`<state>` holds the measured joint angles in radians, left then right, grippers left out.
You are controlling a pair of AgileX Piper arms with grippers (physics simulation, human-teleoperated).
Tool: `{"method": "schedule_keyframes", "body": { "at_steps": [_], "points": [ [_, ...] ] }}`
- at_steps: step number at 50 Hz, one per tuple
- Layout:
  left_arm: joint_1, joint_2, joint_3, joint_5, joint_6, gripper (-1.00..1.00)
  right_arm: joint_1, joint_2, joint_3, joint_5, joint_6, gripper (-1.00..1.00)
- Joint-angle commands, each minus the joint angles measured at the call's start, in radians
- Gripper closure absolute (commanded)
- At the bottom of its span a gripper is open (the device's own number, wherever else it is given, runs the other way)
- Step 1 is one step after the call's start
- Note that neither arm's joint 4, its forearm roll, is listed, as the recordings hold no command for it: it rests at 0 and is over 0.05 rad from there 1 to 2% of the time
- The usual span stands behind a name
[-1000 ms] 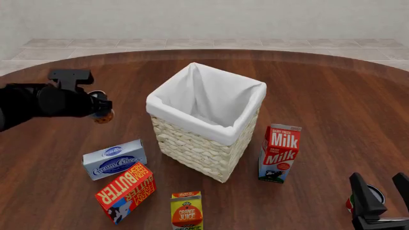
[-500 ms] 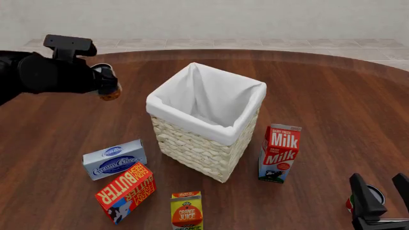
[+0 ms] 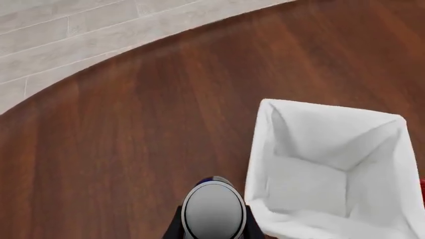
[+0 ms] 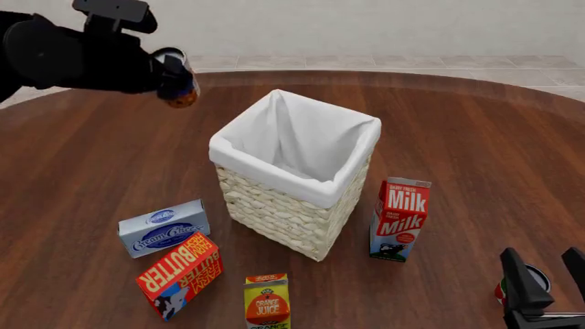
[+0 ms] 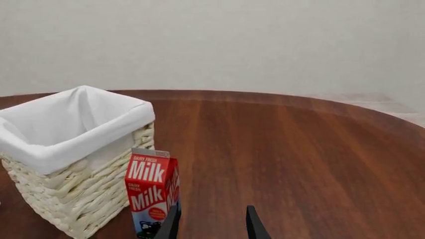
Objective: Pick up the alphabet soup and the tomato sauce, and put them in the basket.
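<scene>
Small cylindrical soup can [image 4: 178, 77], blue label with an orange-red patch and a smooth grey metal top, clamped between the fingers of the left gripper [image 4: 174, 79] and held high in the air, above the table [image 4: 475, 137] and to the left of the basket [image 4: 294, 171], not yet over its opening. Seen from the left wrist: the can's round grey lid [image 3: 213, 211] just beside the basket's cloth-covered rim [image 3: 265, 149]. Square basket of cream woven wicker, lined with soft white cloth folded over the rim, upright in the middle of the round dark wood-grain table. Tomato sauce can [image 4: 521, 288], red and white with a grey top, at the near right edge, straddled by the black fingers of the right gripper [image 4: 544, 277], spread wide on either side of it; contact cannot be told. Upright milk carton [image 4: 399, 219] just right of the basket; cream cheese box [image 4: 164, 228], tilted butter box [image 4: 181, 274] and orange juice carton [image 4: 267, 300] well apart from it at near left.
</scene>
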<state>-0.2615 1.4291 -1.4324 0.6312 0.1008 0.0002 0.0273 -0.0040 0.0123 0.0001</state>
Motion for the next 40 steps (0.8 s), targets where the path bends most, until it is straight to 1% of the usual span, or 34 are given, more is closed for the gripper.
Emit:
{"method": "schedule_keyframes", "body": {
  "at_steps": [1,4,9,14,24,40],
  "points": [
    [-0.083,0.008,-0.079,0.031,0.028,1.0,-0.001,-0.002,-0.001,0.001,0.0,-1.0],
    [-0.1,0.01,-0.083,0.034,0.029,1.0,-0.003,-0.007,-0.002,0.005,0.001,-1.0],
    [-0.134,0.022,-0.12,0.045,0.025,1.0,-0.001,-0.002,-0.003,-0.001,-0.001,-1.0],
    [-0.172,0.03,-0.126,0.044,0.03,1.0,-0.001,0.0,-0.004,-0.004,0.0,-1.0],
    [-0.217,0.052,-0.148,0.046,0.038,1.0,-0.003,-0.011,-0.006,0.005,0.004,-1.0],
    [-0.316,0.127,-0.186,0.043,0.054,1.0,-0.008,-0.026,-0.005,0.01,0.018,-1.0]
  ]
}}
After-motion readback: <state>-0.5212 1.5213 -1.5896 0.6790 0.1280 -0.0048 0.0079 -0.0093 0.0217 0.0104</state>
